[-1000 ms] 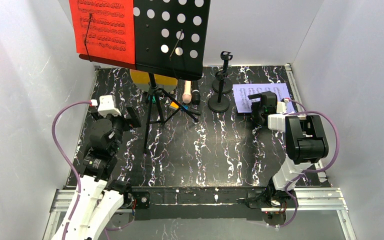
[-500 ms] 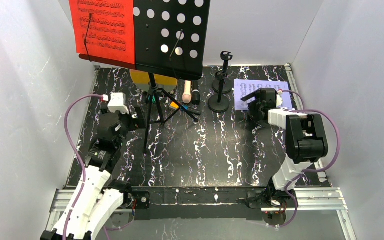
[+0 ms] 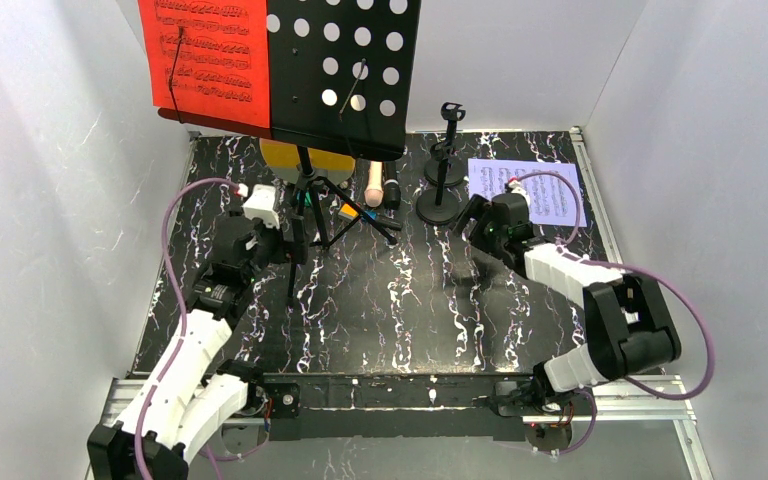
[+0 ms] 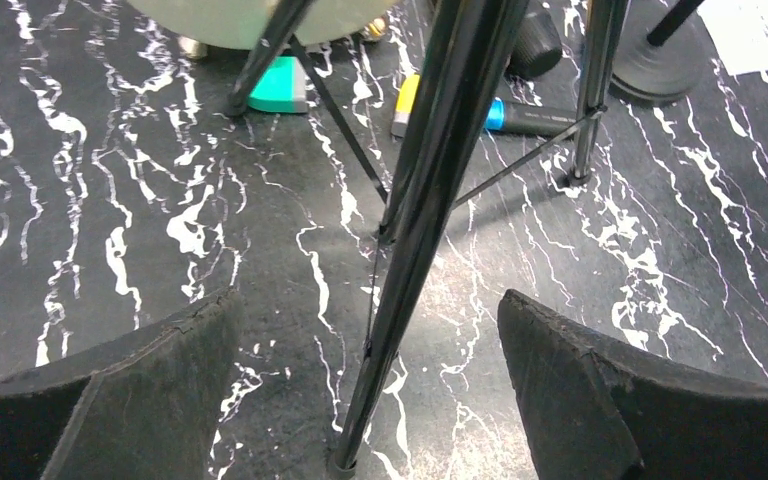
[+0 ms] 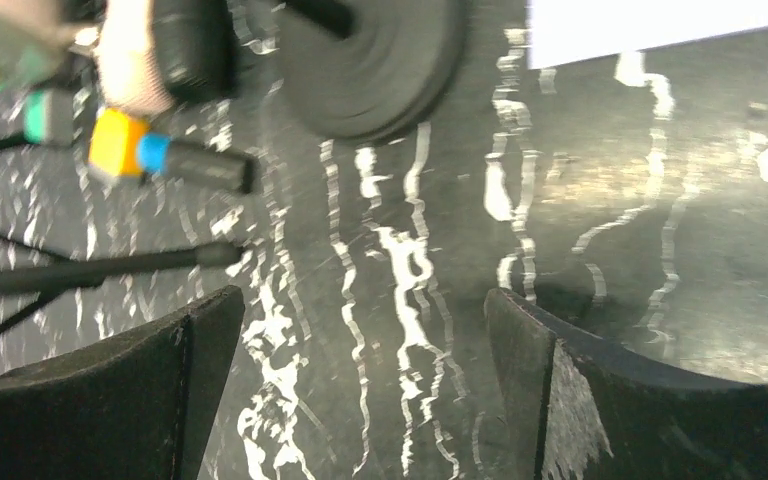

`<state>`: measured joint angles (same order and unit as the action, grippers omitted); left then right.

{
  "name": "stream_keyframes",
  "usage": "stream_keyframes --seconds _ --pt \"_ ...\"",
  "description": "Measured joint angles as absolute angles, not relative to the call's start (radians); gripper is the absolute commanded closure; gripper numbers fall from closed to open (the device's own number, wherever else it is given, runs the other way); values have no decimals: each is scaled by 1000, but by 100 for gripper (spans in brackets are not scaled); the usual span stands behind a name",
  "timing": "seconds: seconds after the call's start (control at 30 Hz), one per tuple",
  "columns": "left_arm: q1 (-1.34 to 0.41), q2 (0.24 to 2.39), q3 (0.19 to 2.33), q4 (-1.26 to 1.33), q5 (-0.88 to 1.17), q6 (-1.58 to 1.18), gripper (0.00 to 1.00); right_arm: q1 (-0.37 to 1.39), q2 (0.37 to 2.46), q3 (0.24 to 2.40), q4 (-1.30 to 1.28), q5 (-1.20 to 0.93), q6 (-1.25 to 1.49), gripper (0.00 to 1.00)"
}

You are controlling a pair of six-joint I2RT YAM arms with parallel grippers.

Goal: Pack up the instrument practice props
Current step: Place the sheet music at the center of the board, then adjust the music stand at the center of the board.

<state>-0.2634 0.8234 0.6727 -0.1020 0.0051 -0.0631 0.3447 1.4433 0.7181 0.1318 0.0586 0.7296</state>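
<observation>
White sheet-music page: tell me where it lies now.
In the top external view, the white sheet-music page lies flat at the far right of the table, right of the two mic holders and just beyond the right end effector.

**Left arm** (image 3: 195, 345), 7 o'clock: white shell links and black joint housings. A white box (image 3: 260, 203) sits at the wrist, and a purple cable (image 3: 165, 250) loops outside.

**Right arm** (image 3: 560, 265), 4 o'clock: white links, a bulky black elbow housing (image 3: 635, 325) and a second purple cable (image 3: 695, 312).

**Left end effector** (image 4: 365, 300) and **right end effector** (image 5: 360, 297): each has two matte black wedge fingers (image 4: 110, 400) with grainy faces and chipped, worn edges.
</observation>
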Motion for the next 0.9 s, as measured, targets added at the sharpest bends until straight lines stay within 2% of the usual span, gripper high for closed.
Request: stream_keyframes --seconds 0.13,0.2,0.3,0.4,0.5,0.6,0.9 --pt "-263 906 673 -78 63 -49 13 446 1379 662 254 18 625 1" --pt "-263 947 673 -70 82 -44 21 506 1373 632 318 -15 576 1" --pt "-263 1013 674 -59 113 -40 40 583 1374 602 387 -57 516 1" --pt "-263 1053 674 -52 138 -51 70 638 1376 590 433 -73 468 1" --pt "-263 1068 674 -44 139 -91 88 674 1377 584 481 -73 431 1" --pt "-281 1058 669 -38 117 -85 99 687 1376 562 516 -59 408 1" --pt "-453 945 599 -36 -257 -371 100 689 1349 493 565 -5 389 1"
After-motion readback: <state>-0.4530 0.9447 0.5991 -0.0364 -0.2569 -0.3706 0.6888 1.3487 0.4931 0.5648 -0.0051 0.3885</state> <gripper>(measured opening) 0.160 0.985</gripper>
